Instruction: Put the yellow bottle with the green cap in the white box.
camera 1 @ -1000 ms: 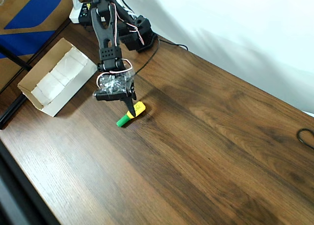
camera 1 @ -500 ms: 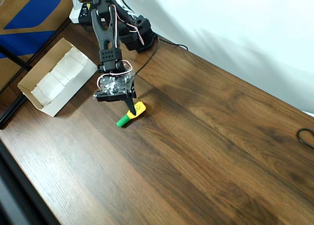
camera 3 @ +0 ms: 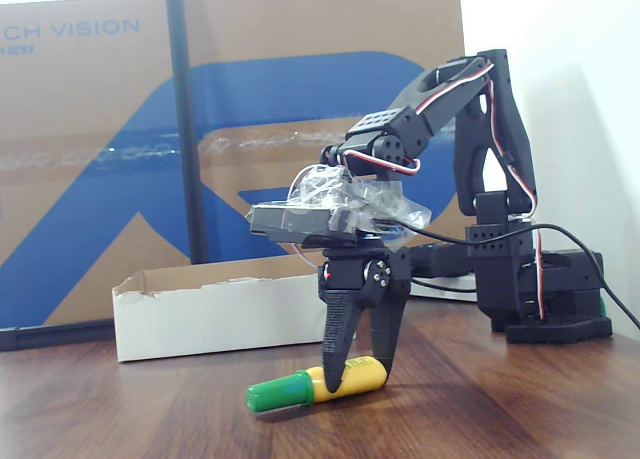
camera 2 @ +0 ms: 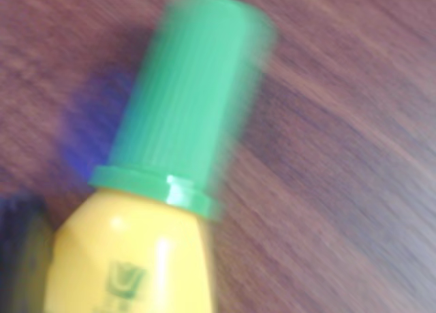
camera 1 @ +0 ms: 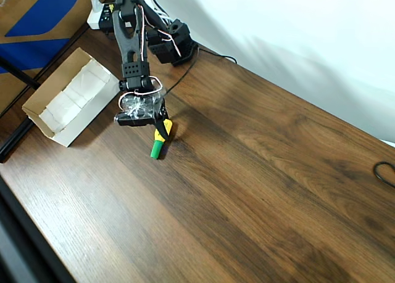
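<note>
The yellow bottle with the green cap (camera 1: 158, 143) lies on the wooden table, cap toward the picture's bottom in the overhead view. My gripper (camera 1: 162, 132) points down over its yellow body. In the fixed view the two black fingers straddle the yellow body (camera 3: 362, 375), one in front and one behind, with the gripper (camera 3: 355, 374) part open around it while the bottle rests on the wood. The wrist view shows the bottle (camera 2: 184, 122) close up and blurred, with a dark finger (camera 2: 20, 258) at the lower left. The white box (camera 1: 71, 104) stands open to the left of the gripper.
Flat blue-and-brown cardboard (camera 1: 37, 18) stands behind the box, with a black pole (camera 3: 187, 129) in front of it. The arm's base (camera 1: 176, 42) sits at the table's far edge. A black cable (camera 1: 386, 172) lies at the right edge.
The bottle has turned: its cap swung from pointing lower left to pointing almost straight down in the overhead view. The gripper shifted slightly left and closed in on the yellow body.
</note>
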Robot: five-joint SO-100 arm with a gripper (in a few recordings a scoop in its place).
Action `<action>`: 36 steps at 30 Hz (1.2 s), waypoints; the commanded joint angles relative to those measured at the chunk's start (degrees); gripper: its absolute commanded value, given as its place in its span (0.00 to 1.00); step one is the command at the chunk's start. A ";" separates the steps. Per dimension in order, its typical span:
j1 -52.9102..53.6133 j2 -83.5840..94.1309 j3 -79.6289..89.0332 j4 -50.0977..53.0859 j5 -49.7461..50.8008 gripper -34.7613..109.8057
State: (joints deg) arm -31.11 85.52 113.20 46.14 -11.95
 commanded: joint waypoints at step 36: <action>4.48 13.36 1.58 2.37 -1.14 0.47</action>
State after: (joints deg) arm -27.77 94.13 114.70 47.81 -12.13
